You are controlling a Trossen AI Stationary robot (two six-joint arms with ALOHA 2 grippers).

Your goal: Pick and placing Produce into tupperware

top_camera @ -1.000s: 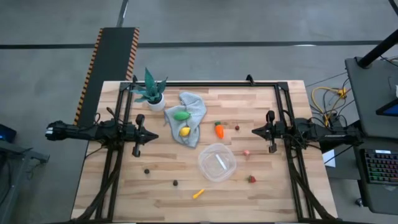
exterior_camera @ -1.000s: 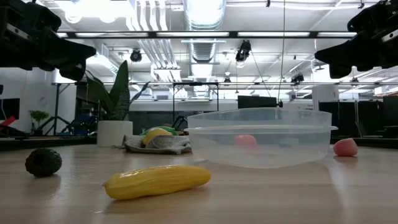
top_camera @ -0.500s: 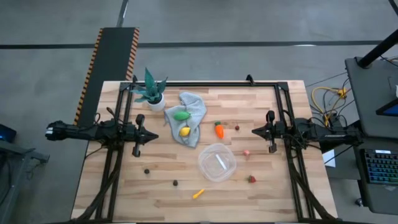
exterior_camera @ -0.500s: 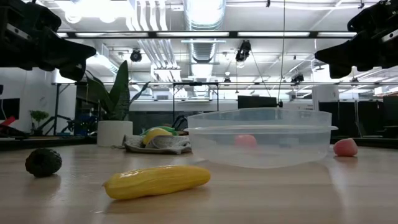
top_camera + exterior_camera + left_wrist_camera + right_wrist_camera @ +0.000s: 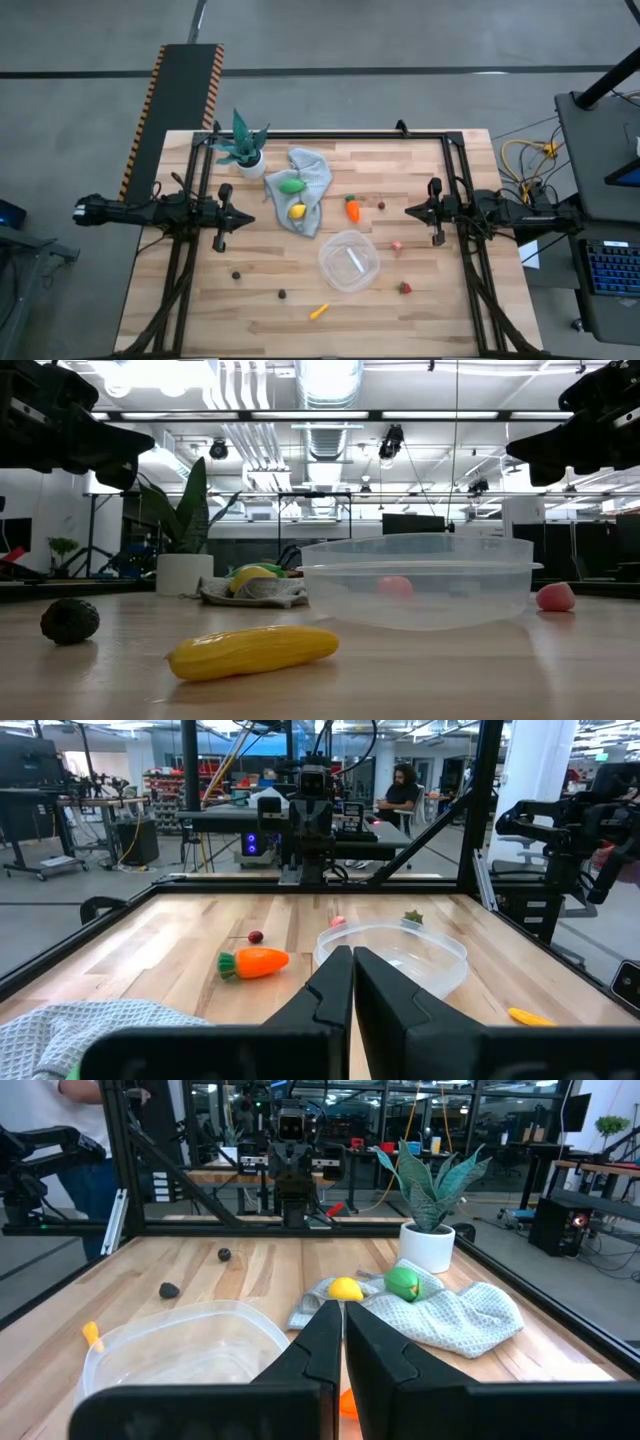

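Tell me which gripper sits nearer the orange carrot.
Right. The right gripper waits just beyond the carrot at the table's right side; the left gripper is farther, across the grey cloth.

Two slim black jointed arms; each ends in a black gripper, left gripper (image 5: 246,218) and right gripper (image 5: 408,211), with two flat tapered fingers.
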